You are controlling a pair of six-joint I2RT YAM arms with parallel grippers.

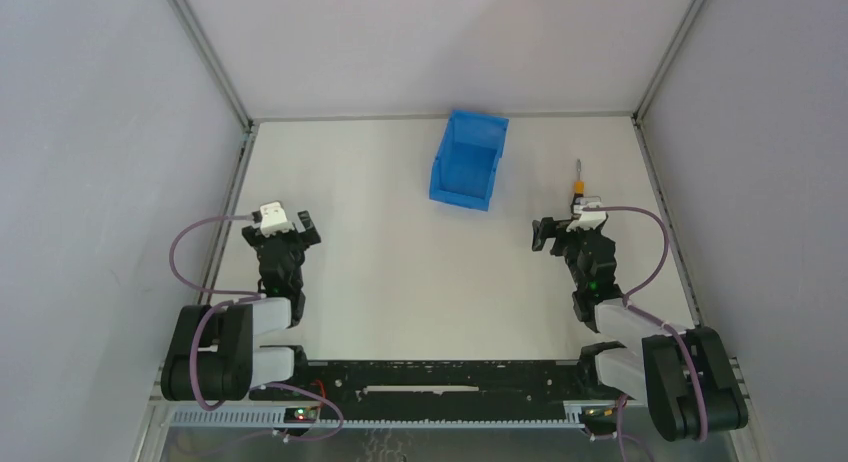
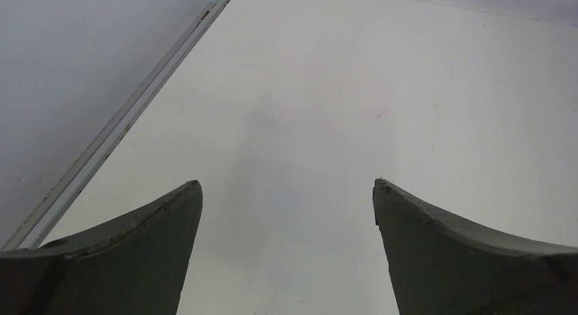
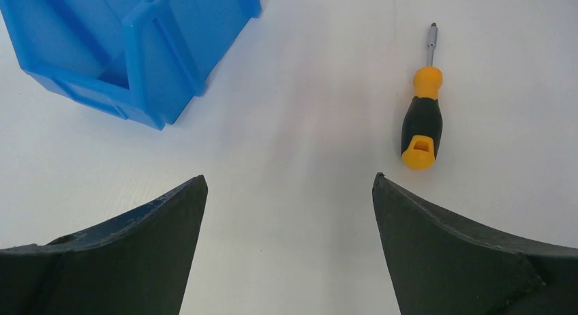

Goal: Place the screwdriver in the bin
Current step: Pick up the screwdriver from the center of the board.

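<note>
The screwdriver lies flat on the white worktop, on its right side. Its thin shaft points toward the far edge and the butt of its orange-and-black handle points back toward the right arm. It is not in the bin. The blue bin stands at the far middle of the worktop, well apart from the screwdriver and to its left, with its lower front wall turned toward the arms.

The right end effector sits just short of the screwdriver. Its fingers are spread wide and hold nothing. In the right wrist view the handle lies just ahead of the right-hand finger and is not touching it.

The left end effector is on the left side of the worktop, near the side rail. Its fingers are also spread wide, with only bare worktop between them.
</note>
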